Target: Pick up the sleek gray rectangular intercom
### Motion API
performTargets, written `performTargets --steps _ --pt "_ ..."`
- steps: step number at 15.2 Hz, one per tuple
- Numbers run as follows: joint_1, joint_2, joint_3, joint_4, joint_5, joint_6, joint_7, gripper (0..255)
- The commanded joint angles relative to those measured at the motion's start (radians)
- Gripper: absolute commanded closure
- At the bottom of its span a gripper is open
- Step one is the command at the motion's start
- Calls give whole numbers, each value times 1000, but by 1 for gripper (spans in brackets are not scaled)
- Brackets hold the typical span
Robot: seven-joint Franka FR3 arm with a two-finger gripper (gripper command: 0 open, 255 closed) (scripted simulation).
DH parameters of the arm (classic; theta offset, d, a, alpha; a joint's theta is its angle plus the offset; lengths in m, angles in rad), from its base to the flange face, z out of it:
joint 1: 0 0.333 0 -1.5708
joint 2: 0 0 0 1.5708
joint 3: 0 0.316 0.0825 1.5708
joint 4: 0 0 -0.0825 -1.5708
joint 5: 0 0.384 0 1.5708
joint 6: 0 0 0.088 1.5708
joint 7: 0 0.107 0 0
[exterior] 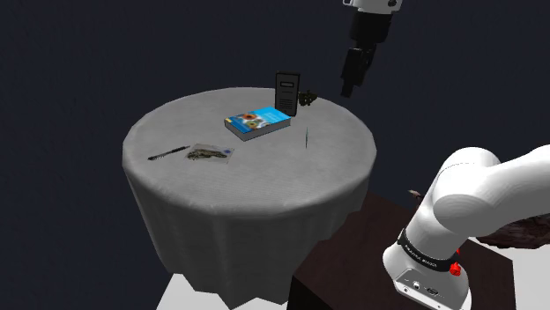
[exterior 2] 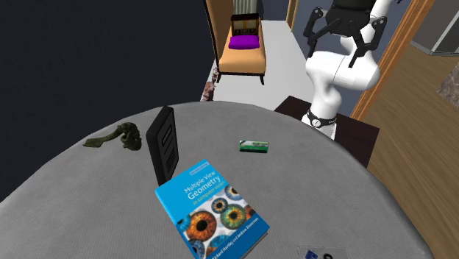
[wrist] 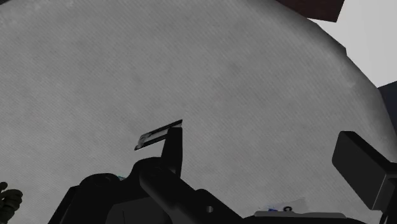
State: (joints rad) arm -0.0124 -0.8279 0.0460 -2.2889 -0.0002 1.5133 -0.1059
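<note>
The intercom (exterior: 286, 92) is a dark rectangular slab standing upright near the far edge of a round, grey-clothed table (exterior: 264, 189). In the second exterior view the intercom (exterior 2: 163, 143) shows a small panel and a ribbed face, just behind a blue geometry book (exterior 2: 212, 210). My gripper (exterior: 350, 86) hangs open in the air, above and to the shoulder view's right of the intercom, touching nothing. In the second exterior view the gripper (exterior 2: 335, 45) is high behind the table. The wrist view has my fingers (wrist: 172, 153) spread apart over bare cloth.
The blue book (exterior: 257, 121) lies in front of the intercom. A dark green figure (exterior 2: 118, 137) lies beside it, and a small green card (exterior 2: 254, 146) lies toward the arm. A pen (exterior: 167, 153) and a clear packet (exterior: 210, 153) lie further off. A chair (exterior 2: 239, 51) stands beyond the table.
</note>
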Motion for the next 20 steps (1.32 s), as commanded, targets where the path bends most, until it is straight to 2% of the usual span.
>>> performTargets --steps 1,11,20 --pt "0 0 0 0 0 0 0 0" --pt "-29 300 -131 145 -89 163 -180 0" --pt "-47 613 -225 388 -94 245 -338 0"
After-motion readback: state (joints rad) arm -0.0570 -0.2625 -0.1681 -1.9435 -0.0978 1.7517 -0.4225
